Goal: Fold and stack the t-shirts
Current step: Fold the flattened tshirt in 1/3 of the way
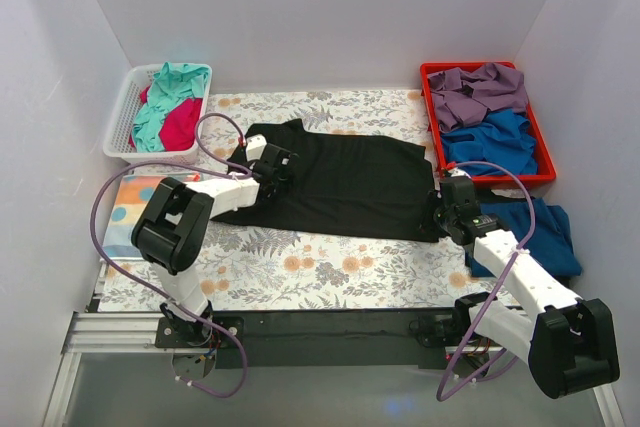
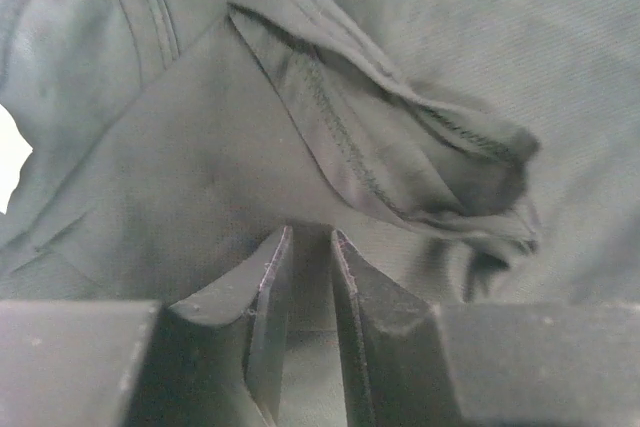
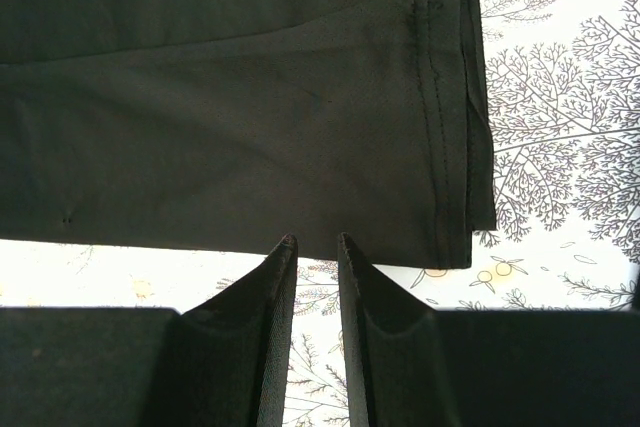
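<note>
- Black shirt (image 1: pixel 340 185) is recorded lying flat across the middle of the tabletop (image 1: pixel 300 269), between the two arms, long side running left to right.
- Left hand (image 1: pixel 276 169) is set on the shirt's left end, by a stitched sleeve fold (image 2: pixel 400 147). Its fingers are drawn almost together, with a narrow slit left. Whether cloth is nipped in the slit cannot be told.
- Right hand (image 1: pixel 452 209) is placed just off the shirt's edge near a corner, close to the hem (image 3: pixel 450 117). Its fingers are nearly pressed together too. Only tabletop is seen in the slit, so nothing is held.
- Handling, as judged: thin, light, limp knit. No stiffness can be relied on, and any lifted part is expected to sag and drag the rest.
- Hold is best taken at the double-stitched edges, where the cloth is thicker: hem corner on the right, sleeve or shoulder seam on the left.
- All layers should be caught at once, or a skewed fold is to be expected.
- Also noted: teal shirt (image 1: pixel 175 87) and magenta shirt (image 1: pixel 180 127) in the basket (image 1: pixel 120 122); blue shirt (image 1: pixel 548 232) on the tabletop at far right.
</note>
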Controlling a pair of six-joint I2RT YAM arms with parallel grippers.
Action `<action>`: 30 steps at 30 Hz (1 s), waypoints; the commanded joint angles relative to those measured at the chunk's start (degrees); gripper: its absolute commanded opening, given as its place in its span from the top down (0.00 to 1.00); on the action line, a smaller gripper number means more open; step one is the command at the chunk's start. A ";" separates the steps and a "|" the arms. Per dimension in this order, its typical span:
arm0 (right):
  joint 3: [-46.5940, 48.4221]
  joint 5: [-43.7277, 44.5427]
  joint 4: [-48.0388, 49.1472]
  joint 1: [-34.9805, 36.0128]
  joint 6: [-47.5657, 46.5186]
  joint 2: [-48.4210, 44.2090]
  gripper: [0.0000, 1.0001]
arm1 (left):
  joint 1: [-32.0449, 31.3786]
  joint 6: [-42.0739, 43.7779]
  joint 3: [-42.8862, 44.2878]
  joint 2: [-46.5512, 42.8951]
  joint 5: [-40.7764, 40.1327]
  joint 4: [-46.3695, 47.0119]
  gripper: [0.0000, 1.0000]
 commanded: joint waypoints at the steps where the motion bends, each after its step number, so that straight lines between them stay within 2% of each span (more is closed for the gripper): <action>1: -0.35 -0.29 2.13 0.25 0.10 0.21 0.71 | 0.08 -1.12 0.99 2.52 0.33 -0.07 0.80; 9: -0.35 0.14 2.13 0.25 -0.08 0.30 0.71 | 0.26 1.16 7.40 8.23 -1.69 0.37 0.81; 30: 0.35 0.85 3.18 0.17 -0.52 3.63 0.72 | 0.52 4.50 22.08 15.35 -1.87 -0.51 0.83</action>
